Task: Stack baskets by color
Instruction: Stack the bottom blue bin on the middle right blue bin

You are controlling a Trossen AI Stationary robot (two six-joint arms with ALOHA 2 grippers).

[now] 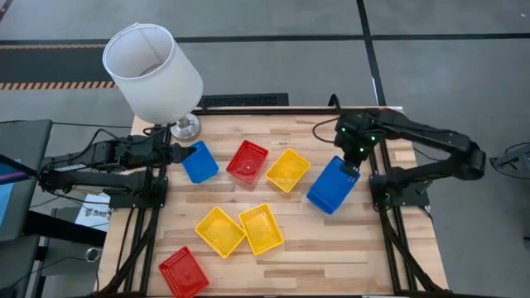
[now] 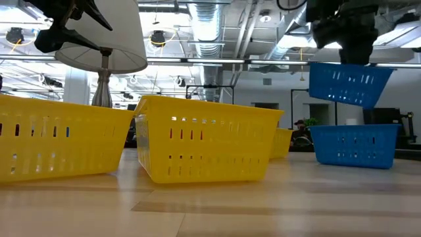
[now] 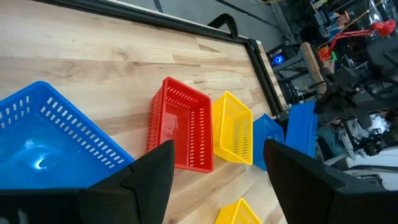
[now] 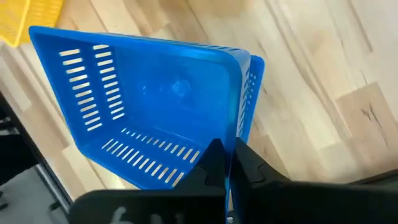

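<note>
My right gripper is shut on a blue basket at the table's right side. It hangs in the air above a second blue basket that stands on the table. My left gripper waits open at the far left, beside a third blue basket, with nothing between its fingers. A red basket and a yellow basket stand side by side in the middle. Two more yellow baskets sit nearer, and another red one is at the near edge. My right gripper pinches one side wall of the blue basket at its rim, with one finger inside the basket and one outside. The fingers come from above, pointing steeply down. The basket hangs below them, slightly tilted, open side up, clear of the table and of the basket under it.
A large white lampshade on a metal lamp base stands at the far left corner, close behind my left arm. Bare wood lies along the near right part of the table.
</note>
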